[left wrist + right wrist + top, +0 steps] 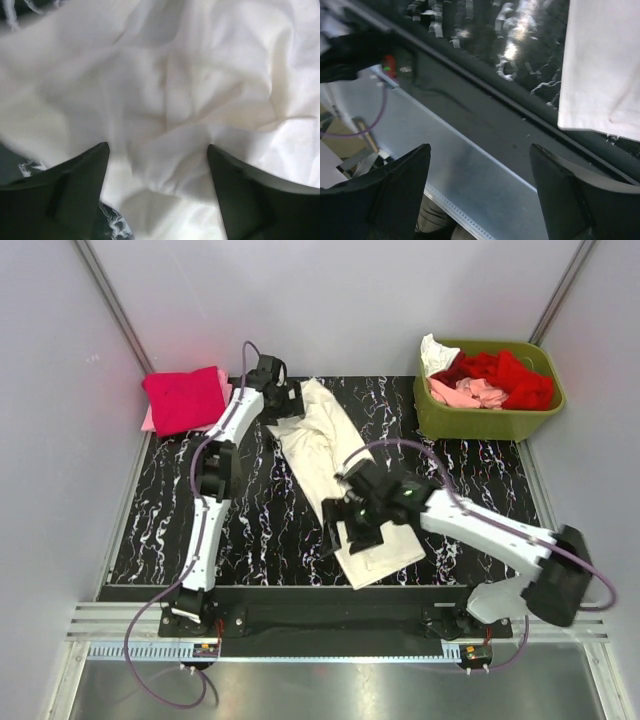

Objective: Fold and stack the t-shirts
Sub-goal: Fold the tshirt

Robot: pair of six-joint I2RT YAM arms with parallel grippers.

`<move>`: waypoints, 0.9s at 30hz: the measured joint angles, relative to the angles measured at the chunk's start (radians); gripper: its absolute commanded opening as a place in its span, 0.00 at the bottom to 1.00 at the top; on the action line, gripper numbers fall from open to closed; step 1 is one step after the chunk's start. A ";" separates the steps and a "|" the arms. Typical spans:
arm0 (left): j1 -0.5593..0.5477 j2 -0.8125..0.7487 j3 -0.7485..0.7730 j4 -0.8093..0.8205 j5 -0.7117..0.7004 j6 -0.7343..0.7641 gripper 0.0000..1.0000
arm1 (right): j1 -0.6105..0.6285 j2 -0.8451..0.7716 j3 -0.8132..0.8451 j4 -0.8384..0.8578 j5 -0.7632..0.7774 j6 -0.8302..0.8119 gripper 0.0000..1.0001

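Cream tee (320, 440) folded mid-table — magenta tee (185, 398) folded far-left — red-pink tees (495, 380) heaped far-right

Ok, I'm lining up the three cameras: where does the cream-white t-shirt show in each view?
Top external: the cream-white t-shirt lies diagonally across mid-table.
Left wrist: it fills nearly the whole picture.
Right wrist: only its hem corner shows, at upper right.
Shared landmark: the black marbled tabletop.
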 measured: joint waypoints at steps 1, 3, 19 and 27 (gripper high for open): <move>-0.001 -0.018 -0.030 0.033 0.035 0.003 0.99 | 0.021 -0.055 0.035 -0.022 -0.016 0.001 0.92; -0.006 -0.134 -0.209 0.135 0.082 0.003 0.99 | 0.004 -0.140 0.137 -0.076 -0.005 -0.013 0.98; 0.003 -1.179 -0.868 0.138 -0.032 0.070 0.99 | -0.367 0.463 0.531 -0.144 0.331 -0.245 0.94; 0.001 -1.407 -1.359 0.129 -0.033 0.042 0.99 | -0.364 0.523 0.337 -0.063 0.243 -0.220 0.90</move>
